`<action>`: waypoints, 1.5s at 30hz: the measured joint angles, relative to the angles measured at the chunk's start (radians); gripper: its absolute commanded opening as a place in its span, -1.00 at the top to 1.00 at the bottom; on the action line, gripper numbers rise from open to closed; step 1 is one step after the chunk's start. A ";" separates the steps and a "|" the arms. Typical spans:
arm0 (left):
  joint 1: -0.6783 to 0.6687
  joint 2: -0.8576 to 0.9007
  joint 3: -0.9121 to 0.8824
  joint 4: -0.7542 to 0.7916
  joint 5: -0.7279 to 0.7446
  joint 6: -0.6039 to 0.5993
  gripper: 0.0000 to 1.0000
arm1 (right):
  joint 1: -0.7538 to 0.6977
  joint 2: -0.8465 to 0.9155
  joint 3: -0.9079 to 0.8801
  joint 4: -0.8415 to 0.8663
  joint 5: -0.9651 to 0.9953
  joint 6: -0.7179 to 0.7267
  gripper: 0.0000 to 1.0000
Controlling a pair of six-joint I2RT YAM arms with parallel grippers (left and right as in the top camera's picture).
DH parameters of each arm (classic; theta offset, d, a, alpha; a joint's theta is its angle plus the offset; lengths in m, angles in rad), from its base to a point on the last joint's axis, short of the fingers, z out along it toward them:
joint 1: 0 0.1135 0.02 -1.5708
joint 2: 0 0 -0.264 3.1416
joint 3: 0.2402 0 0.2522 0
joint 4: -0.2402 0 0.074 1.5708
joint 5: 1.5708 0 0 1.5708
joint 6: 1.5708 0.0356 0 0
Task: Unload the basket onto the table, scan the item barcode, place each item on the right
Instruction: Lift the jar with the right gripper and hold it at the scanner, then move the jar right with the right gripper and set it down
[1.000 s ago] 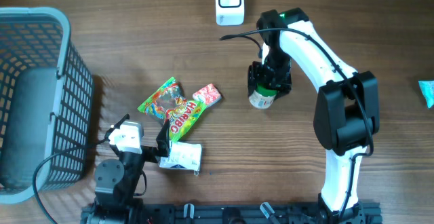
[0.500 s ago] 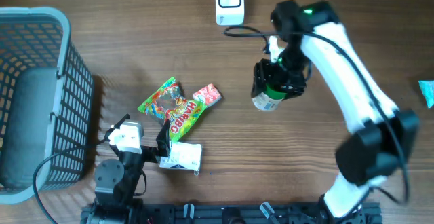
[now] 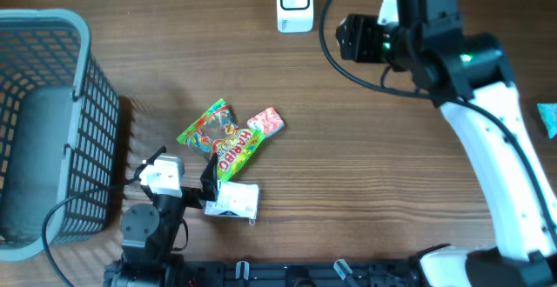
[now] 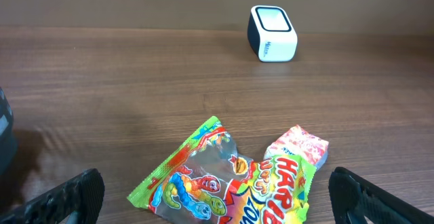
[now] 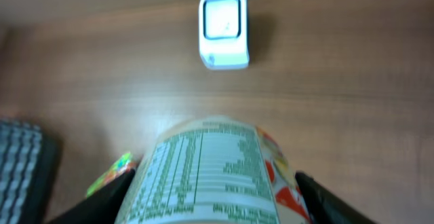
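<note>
Grips a round container (image 5: 203,153) in the right gripper (image 5: 215,183), fingers (image 5: 319,197) part-spread and pressed against both its flanks. Reads as a printed nutrition panel only from the right wrist. From overhead, hides almost wholly under the right gripper (image 3: 359,39), at about 1 o'clock on the worktop (image 3: 365,165). Hangs clear of the wood, judging by the wrist view. Lies just toward 3 o'clock of the white scanner (image 3: 294,3) from overhead. Places that scanner (image 5: 224,28) at 12 o'clock beyond the container in the wrist view, apart from it.

Holds nothing in the left gripper (image 4: 215,183), fingers (image 4: 74,193) spread wide at the frame's 7 and 5 o'clock corners. Looks out from there over a Haribo gummy-worm bag (image 4: 193,183) and a pink packet (image 4: 298,146) touching the Haribo bag. Misses from there the white packet (image 3: 233,198), seen overhead just beside the left fingers. Misses too the grey basket (image 3: 52,104) at 9 o'clock. Catches that basket from the right wrist only as a dark grid at 8 o'clock. Shows a teal item (image 3: 548,117) at 3 o'clock only from overhead, cut by the edge.
</note>
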 measured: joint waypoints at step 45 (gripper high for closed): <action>0.000 0.000 -0.001 0.000 0.000 0.000 -1.00 | 0.050 0.850 0.038 1.402 0.118 -0.093 -0.41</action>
